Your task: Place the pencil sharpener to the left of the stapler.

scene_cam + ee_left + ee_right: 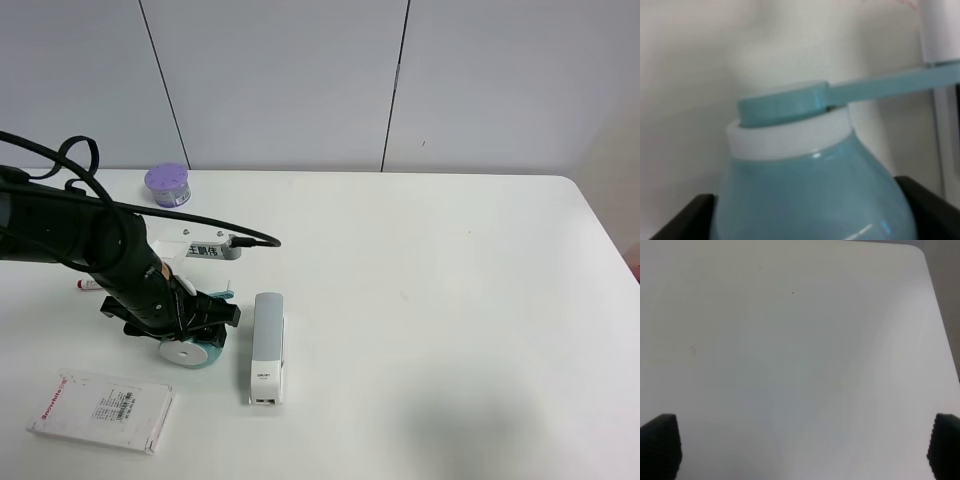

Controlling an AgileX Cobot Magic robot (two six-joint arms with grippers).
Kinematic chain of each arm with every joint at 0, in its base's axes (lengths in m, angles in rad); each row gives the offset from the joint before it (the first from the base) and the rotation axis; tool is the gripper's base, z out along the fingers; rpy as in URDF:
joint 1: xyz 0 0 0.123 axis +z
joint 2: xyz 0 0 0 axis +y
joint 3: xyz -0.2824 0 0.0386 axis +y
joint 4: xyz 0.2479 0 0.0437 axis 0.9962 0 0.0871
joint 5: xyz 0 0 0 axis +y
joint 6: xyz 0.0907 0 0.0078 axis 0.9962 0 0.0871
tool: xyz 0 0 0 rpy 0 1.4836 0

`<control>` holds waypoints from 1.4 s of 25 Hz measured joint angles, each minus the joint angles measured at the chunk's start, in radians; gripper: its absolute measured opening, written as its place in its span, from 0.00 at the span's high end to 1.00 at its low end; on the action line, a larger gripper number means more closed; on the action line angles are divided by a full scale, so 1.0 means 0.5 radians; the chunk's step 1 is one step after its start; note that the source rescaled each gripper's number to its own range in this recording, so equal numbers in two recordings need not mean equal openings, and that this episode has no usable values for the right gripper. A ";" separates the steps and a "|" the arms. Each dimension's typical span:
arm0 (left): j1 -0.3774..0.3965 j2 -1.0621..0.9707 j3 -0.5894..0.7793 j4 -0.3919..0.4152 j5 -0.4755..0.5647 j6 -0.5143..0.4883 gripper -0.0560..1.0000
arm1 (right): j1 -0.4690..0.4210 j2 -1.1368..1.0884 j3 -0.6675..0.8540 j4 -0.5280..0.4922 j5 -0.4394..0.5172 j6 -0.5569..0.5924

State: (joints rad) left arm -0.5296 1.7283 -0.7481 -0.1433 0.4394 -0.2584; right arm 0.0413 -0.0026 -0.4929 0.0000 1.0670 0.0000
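The teal-blue pencil sharpener [192, 350] rests low at the table just left of the grey-and-white stapler [267, 346], its white round face toward the camera. My left gripper [188, 322] is shut on it from above. In the left wrist view the sharpener [815, 190] fills the frame with its crank arm sticking out, and the black fingers [687, 220] press against both of its sides. My right gripper [800, 447] is open over bare table and holds nothing. It does not show in the exterior high view.
A short purple pot [167, 185] stands at the back left. A flat white packet with red print [100, 410] lies near the front left edge. A small red-tipped stick [88, 285] lies behind the left arm.
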 joint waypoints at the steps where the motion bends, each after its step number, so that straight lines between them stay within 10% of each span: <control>1: 0.000 0.000 0.000 0.000 -0.015 0.014 0.71 | 0.000 0.000 0.000 0.000 0.000 0.000; 3: 0.000 0.000 0.000 -0.023 -0.052 0.019 0.27 | 0.000 0.000 0.000 0.000 0.000 0.000; 6: 0.000 0.000 0.000 -0.059 -0.054 0.019 0.05 | 0.000 0.000 0.000 0.000 0.000 0.000; 26: 0.035 -0.926 0.000 -0.170 0.061 -0.028 0.01 | 0.000 0.000 0.000 0.000 0.000 0.000; 35: 0.633 -1.201 -0.288 0.150 0.239 0.108 0.01 | 0.000 0.000 0.000 0.000 0.000 0.000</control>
State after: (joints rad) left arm -0.2133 1.1279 -0.8920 -0.0685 0.5590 -0.2044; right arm 0.0413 -0.0026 -0.4929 0.0000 1.0670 0.0000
